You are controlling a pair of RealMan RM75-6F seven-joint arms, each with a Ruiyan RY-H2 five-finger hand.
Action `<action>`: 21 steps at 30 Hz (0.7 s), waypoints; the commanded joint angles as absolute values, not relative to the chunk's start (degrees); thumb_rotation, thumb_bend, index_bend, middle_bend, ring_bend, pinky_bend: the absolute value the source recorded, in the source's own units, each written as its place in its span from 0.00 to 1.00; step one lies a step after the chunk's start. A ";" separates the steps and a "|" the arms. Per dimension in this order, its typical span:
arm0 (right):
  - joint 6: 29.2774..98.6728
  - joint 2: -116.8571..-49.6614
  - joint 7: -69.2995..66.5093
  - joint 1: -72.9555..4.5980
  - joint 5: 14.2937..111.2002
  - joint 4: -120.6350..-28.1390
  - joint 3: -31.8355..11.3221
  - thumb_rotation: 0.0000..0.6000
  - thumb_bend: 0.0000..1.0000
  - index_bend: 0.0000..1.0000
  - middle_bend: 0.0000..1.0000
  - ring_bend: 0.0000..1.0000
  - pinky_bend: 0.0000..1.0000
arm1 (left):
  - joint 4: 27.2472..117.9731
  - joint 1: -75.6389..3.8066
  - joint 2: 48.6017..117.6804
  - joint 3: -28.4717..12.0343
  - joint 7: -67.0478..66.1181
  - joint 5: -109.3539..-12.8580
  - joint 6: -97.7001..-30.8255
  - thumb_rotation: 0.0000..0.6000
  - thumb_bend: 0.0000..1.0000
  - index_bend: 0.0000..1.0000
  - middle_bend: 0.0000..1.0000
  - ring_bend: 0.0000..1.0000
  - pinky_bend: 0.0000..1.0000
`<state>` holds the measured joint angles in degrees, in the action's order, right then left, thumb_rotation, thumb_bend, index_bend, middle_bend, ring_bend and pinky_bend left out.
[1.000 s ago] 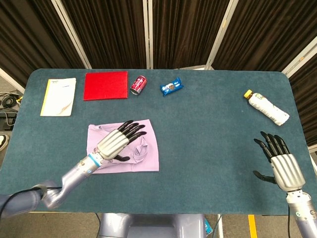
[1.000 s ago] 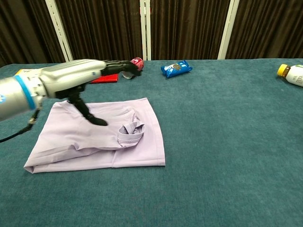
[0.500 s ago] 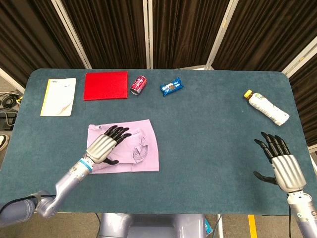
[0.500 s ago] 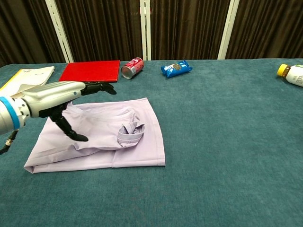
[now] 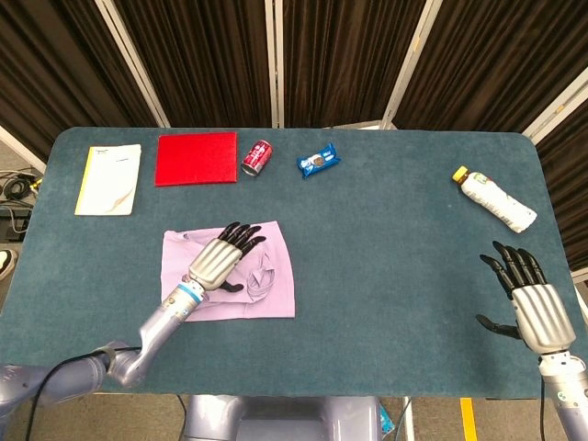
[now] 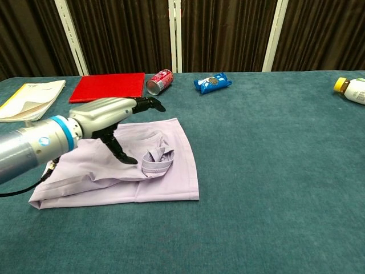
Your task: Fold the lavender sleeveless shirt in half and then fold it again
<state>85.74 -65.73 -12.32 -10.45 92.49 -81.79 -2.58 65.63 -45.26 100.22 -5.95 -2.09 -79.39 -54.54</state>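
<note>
The lavender sleeveless shirt (image 5: 274,292) (image 6: 171,180) lies folded in a rough rectangle at the table's front left, with a bunched strap on top near its right side. My left hand (image 5: 220,258) (image 6: 108,113) hovers over the shirt's middle, fingers stretched toward the far right and thumb pointing down at the cloth, holding nothing. At the front right my right hand (image 5: 533,301) is open, palm down, fingers spread, far from the shirt; the chest view does not show it.
Along the far edge lie a yellow-edged booklet (image 5: 108,178), a red folder (image 5: 196,158), a red soda can (image 5: 256,155) on its side and a blue snack packet (image 5: 318,161). A white bottle (image 5: 494,198) with a yellow cap lies at the far right.
My left hand first drew back toward the shirt's left side, then moved right and forward again over its middle. The right hand shifted slightly toward the near right. The shirt lies unchanged.
</note>
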 commanded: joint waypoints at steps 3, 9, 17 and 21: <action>85.60 -65.73 -12.62 -10.45 92.15 -81.59 -2.74 1.00 0.00 0.17 0.00 0.00 0.00 | 63.52 -46.18 102.39 -6.84 -1.94 -79.15 -53.93 1.00 0.08 0.11 0.00 0.00 0.00; 85.40 -65.76 -12.69 -10.51 91.94 -81.50 -2.85 1.00 0.00 0.17 0.00 0.00 0.00 | 62.66 -46.99 103.96 -7.50 -1.84 -79.41 -53.83 1.00 0.08 0.11 0.00 0.00 0.00; 85.21 -65.87 -12.49 -10.53 91.93 -81.51 -2.79 1.00 0.00 0.17 0.00 0.00 0.00 | 62.40 -48.16 106.25 -7.86 -3.10 -79.18 -52.65 1.00 0.08 0.11 0.00 0.00 0.00; 85.28 -65.77 -12.82 -10.46 91.76 -81.46 -2.89 1.00 0.00 0.17 0.00 0.00 0.00 | 62.05 -48.20 107.19 -7.76 -3.67 -78.82 -52.27 1.00 0.08 0.11 0.00 0.00 0.00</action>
<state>85.28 -65.77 -12.82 -10.47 91.76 -81.46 -2.89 62.13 -48.18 107.08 -7.77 -3.60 -78.90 -52.33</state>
